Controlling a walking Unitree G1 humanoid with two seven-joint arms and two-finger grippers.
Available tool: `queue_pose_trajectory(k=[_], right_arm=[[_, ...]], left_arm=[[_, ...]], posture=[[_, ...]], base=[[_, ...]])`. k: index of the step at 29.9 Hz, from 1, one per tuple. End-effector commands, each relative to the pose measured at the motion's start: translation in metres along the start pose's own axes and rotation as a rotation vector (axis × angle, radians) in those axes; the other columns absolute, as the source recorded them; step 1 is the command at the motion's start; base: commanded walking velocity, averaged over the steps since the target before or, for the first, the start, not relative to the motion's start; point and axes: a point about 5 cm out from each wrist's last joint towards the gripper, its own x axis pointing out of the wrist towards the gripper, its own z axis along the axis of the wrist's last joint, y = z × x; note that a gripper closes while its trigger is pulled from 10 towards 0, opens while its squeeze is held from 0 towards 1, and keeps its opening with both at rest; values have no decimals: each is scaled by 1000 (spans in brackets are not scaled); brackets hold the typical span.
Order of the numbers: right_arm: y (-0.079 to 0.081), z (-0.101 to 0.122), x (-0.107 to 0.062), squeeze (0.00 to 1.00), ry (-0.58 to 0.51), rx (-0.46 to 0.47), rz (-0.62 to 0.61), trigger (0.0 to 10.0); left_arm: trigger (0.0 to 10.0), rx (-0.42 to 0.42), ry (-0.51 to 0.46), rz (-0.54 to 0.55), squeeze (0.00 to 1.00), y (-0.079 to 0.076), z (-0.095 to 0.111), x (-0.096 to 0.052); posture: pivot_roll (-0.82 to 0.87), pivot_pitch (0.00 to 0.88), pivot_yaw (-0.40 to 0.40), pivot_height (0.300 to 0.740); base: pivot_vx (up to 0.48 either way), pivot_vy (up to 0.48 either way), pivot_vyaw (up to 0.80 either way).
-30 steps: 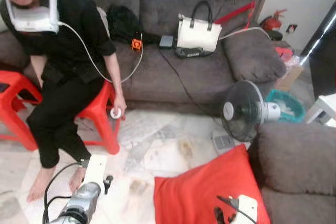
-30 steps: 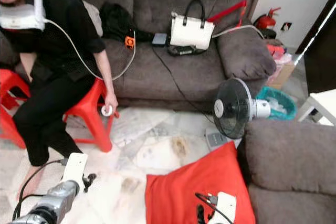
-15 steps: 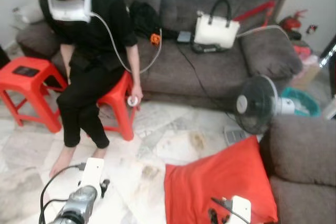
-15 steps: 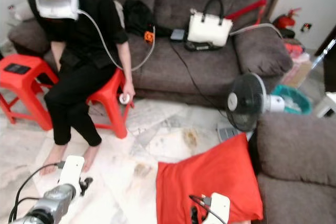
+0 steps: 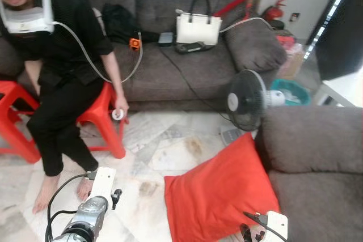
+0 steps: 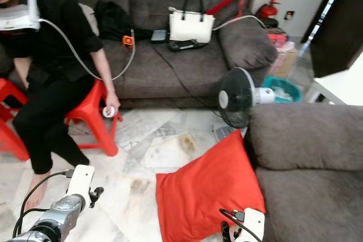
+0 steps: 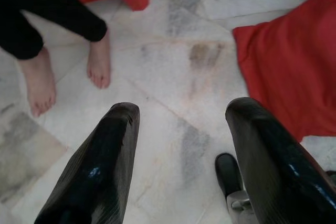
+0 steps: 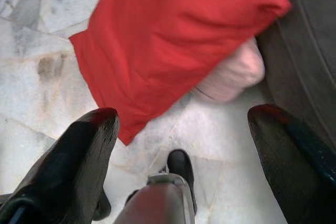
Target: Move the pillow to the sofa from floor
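A red pillow (image 5: 218,194) lies on the marble floor, its right side leaning against the arm of the near grey sofa (image 5: 317,157). A second grey sofa (image 5: 193,77) runs along the back. My left gripper (image 7: 184,109) hangs open over bare floor, with the pillow (image 7: 294,72) off to one side of it. My right gripper (image 8: 184,116) is open above the floor just short of the pillow's (image 8: 173,40) near corner. Nothing is between either pair of fingers. A pale pink soft thing (image 8: 233,74) pokes out from under the pillow beside the sofa base.
A person in black sits on a red stool (image 5: 105,120) at the left, bare feet (image 7: 100,61) on the floor near my left gripper. A standing fan (image 5: 247,100) is behind the pillow. A white handbag (image 5: 197,26) and cables lie on the far sofa.
The whole picture has shifted, so the camera has turned to the right. The pillow lies in the same place on the floor. Both arms keep their low pose.
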Motion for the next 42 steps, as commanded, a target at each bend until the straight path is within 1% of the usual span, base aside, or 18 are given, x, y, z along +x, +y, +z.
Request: queue_pose_trajectory(k=[1, 5, 7, 8, 9, 13, 16, 18, 21, 22, 23, 24, 26, 29, 30, 34, 37, 42], right_arm=[[5, -4, 1, 0, 24, 9, -3, 10000], [13, -3, 2, 0, 33, 7, 4, 10000], [19, -3, 3, 0, 38, 3, 10, 10000], [27, -1, 5, 0, 39, -1, 19, 10000], [27, -1, 5, 0, 39, -1, 19, 10000], [40, 2, 7, 0, 33, -6, 33, 10000], [43, 3, 7, 0, 26, -7, 38, 10000], [40, 4, 7, 0, 20, -6, 37, 10000], [27, -1, 4, 0, 15, -1, 33, 10000], [27, -1, 4, 0, 15, -1, 33, 10000], [14, -6, 1, 0, 16, 3, 27, 10000], [14, -6, 1, 0, 16, 3, 27, 10000], [1, -12, -3, 0, 19, 8, 18, 10000], [-19, -21, -11, 0, 27, 14, 3, 10000], [-19, -21, -11, 0, 27, 14, 3, 10000], [-33, -29, -17, 0, 42, 17, -9, 10000], [-34, -31, -17, 0, 57, 17, -14, 10000], [-19, -28, -12, 0, 63, 18, -2, 10000]], left_arm=[[10000, 11, 2, -6, 0, 0, 0, 0], [10000, 12, 1, -6, 0, 0, -1, 0], [10000, 14, 2, -7, 0, 0, -1, 0], [10000, 15, 1, -7, 0, 0, -1, 0], [10000, 15, 1, -7, 0, 0, -1, 0], [10000, 18, 0, -9, 0, 0, -1, 0], [10000, 22, 2, -11, 0, 0, -1, 0], [10000, 23, 5, -12, 0, 0, -1, 0], [10000, 22, 5, -12, 0, 0, -1, 0], [10000, 22, 5, -12, 0, 0, -1, 0], [10000, 24, 6, -11, 0, 0, -1, 0], [10000, 24, 6, -11, 0, 0, -1, 0], [10000, 25, 6, -10, 0, 0, -1, 0], [10000, 69, -3, -15, 0, 1, 1, 0], [10000, 69, -3, -15, 0, 1, 1, 0], [10000, 65, -4, -8, 0, 1, 0, 0], [10000, 57, -7, -7, 0, 1, 0, 0], [10000, 60, -8, -9, 0, 2, 1, 0]], posture=[[80, 13, -28, 740], [80, 12, -28, 740], [80, 13, -27, 740], [81, 13, -26, 740], [81, 13, -26, 740], [81, 11, -25, 740], [81, 11, -25, 740], [81, 11, -25, 740], [80, 4, -23, 740], [80, 4, -23, 740], [80, 4, -23, 740], [80, 4, -23, 740], [80, 4, -23, 740], [82, 6, -24, 740], [82, 6, -24, 740], [83, 8, -25, 740], [84, 11, -25, 740], [84, 12, -25, 740]], base=[[0, 0, -788], [0, 0, -788], [0, 0, -788], [0, 0, -788], [0, 0, -788], [0, 0, -788], [0, 0, -788], [0, 0, -788], [0, 0, -788], [0, 0, -788], [0, 0, -788], [0, 0, -788], [0, 0, -788], [187, -107, -788], [0, -322, -788], [0, -253, -788], [0, 0, -788], [0, 0, -761]])
